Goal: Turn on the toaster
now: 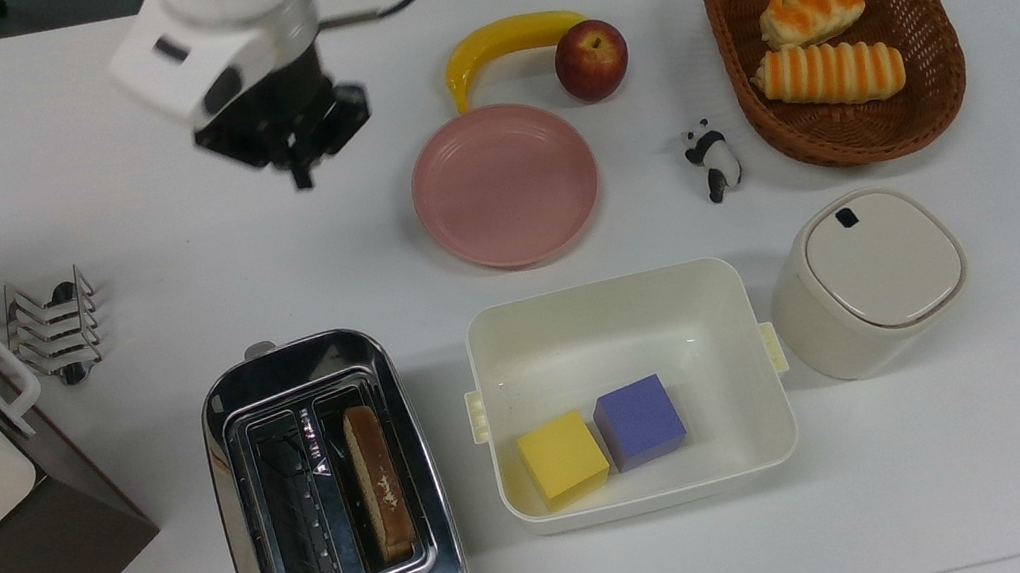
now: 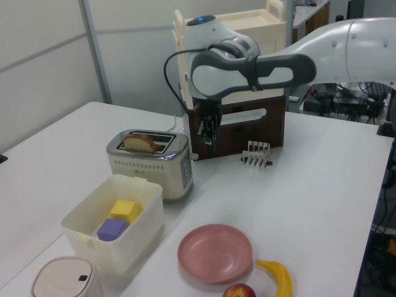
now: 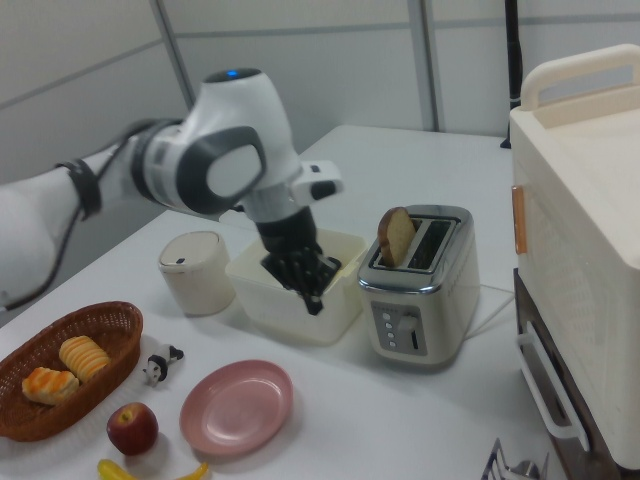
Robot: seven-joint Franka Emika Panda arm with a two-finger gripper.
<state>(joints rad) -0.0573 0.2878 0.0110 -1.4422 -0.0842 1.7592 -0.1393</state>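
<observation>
On the white surface (image 1: 998, 436) a pink plate (image 1: 505, 184) sits near a banana (image 1: 504, 40) and an apple (image 1: 590, 60). A wicker basket (image 1: 937, 101) holds two pastries — bread rolls, perhaps. A cream bin (image 1: 620, 310) contains a yellow cube (image 1: 562, 459) and a purple cube (image 1: 639, 421), touching.

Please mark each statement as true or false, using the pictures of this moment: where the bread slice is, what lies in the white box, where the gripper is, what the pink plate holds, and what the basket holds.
1. A slice of bread stands up out of one slot of the toaster. True.
2. The white box holds a yellow cube and a purple cube. True.
3. The gripper is pressing on the toaster. False: it hangs above the bare table, apart from the toaster.
4. The apple lies on the pink plate. False: it sits on the table beside the banana.
5. The wicker basket holds two bread rolls. True.
</observation>
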